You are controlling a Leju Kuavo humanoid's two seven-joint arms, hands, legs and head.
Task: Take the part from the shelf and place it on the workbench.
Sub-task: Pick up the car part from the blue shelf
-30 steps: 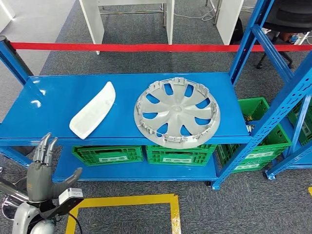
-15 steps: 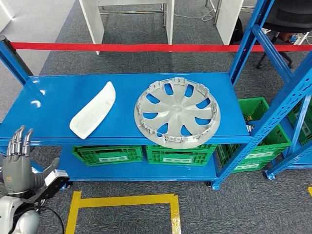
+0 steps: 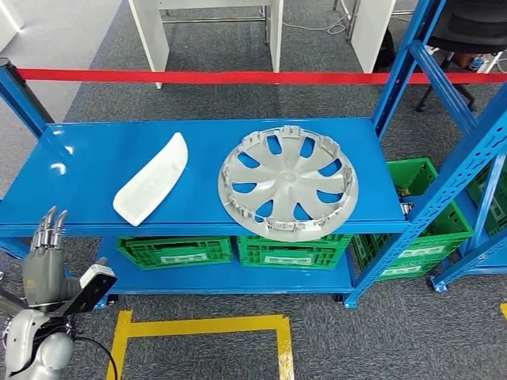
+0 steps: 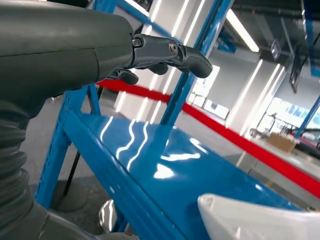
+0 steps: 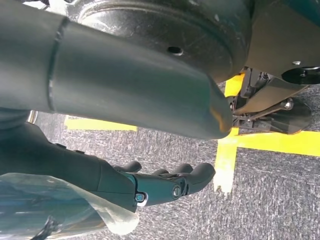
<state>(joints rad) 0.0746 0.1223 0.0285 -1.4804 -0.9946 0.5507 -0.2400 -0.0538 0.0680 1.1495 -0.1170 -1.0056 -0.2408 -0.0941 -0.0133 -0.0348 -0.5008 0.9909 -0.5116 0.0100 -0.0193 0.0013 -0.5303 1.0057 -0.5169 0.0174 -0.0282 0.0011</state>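
A white elongated part (image 3: pixel 150 179) lies on the left half of the blue shelf (image 3: pixel 78 166). Right of it rests a silver wheel cover (image 3: pixel 288 182), its rim slightly over the shelf's front edge. My left hand (image 3: pixel 43 265) is raised in front of the shelf's left front corner, above the shelf level, with fingers straight, apart from the thumb, holding nothing. The left wrist view shows that hand (image 4: pixel 158 50) above the shelf edge and the white part's end (image 4: pixel 260 220) beyond it. My right hand (image 5: pixel 151 185) hangs over the carpet, fingers loosely extended and empty.
Green crates (image 3: pixel 177 251) sit on the lower shelf, and another green crate (image 3: pixel 428 218) stands right of the rack. Blue uprights (image 3: pixel 406 59) frame the shelf's right side. A red tape (image 3: pixel 239 77) runs behind, and yellow floor lines (image 3: pixel 203 324) mark the carpet in front.
My left hand swung left along the shelf's front edge, then came back slightly to the right. The parts on the shelf have not moved.
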